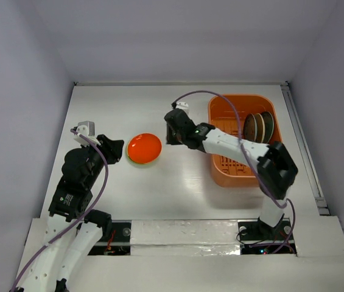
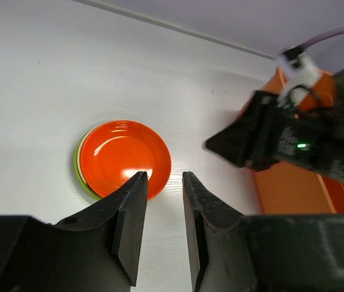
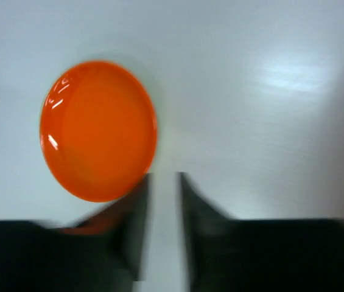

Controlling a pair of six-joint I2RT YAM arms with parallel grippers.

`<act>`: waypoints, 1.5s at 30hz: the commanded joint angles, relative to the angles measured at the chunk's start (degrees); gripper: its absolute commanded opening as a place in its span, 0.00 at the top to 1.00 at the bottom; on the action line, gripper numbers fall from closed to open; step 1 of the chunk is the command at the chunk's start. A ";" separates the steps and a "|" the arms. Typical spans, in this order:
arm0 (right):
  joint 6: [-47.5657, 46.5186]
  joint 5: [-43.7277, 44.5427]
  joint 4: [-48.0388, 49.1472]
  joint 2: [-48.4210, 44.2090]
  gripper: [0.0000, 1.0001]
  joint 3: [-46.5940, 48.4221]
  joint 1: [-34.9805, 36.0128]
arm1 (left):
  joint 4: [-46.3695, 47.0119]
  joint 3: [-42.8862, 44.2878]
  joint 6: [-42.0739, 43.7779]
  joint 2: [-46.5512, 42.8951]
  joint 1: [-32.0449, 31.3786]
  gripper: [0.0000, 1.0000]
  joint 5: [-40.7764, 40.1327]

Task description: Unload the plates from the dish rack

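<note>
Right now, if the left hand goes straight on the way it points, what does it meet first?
Probably the red-orange plate, stacked on a green plate, just ahead of the left hand. Its edge reaches into the gap between the fingers; the hand's height over it is unclear.

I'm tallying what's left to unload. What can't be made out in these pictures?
- Standing plates in the dish rack: top view, overlapping edge-on and small; count unclear.
- Its floor: top view, partly covered by the right arm.
- Green plate: left wrist view shows only a rim sliver under the red-orange plate.
- Right gripper: right wrist view is motion-blurred; finger edges smeared.
</note>
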 commanded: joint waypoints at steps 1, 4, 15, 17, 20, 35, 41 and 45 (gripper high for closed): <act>-4.83 14.86 -6.51 -12.91 0.95 0.54 0.03 | 2.15 -0.47 0.28 -0.65 0.12 0.73 0.70; -5.79 21.38 -10.56 -19.53 1.00 -3.50 -3.65 | 2.23 -0.47 0.28 -0.65 0.12 0.73 0.87; -8.08 28.42 -18.83 -32.82 0.70 -14.50 -23.34 | 2.06 -0.56 0.02 -1.00 0.12 0.92 -0.53; -9.05 28.51 -19.27 -32.47 0.56 -14.77 -25.19 | 1.97 -0.56 0.02 -1.00 0.12 0.92 -0.53; -10.71 26.85 -19.37 -31.07 0.55 -14.42 -27.04 | 1.97 -0.47 0.02 -1.18 -0.41 0.89 -0.53; -15.55 24.55 -16.99 -20.70 0.60 -11.70 -31.17 | 1.71 -0.30 0.02 -1.44 -0.41 0.73 -0.53; -17.92 25.61 -18.57 -19.02 0.73 -8.89 -31.17 | 1.71 -0.30 0.02 -1.44 -0.41 0.73 -0.53; -19.07 25.87 -19.01 -19.29 0.80 -8.18 -31.17 | 1.71 -0.30 0.02 -1.53 -0.41 0.73 -0.53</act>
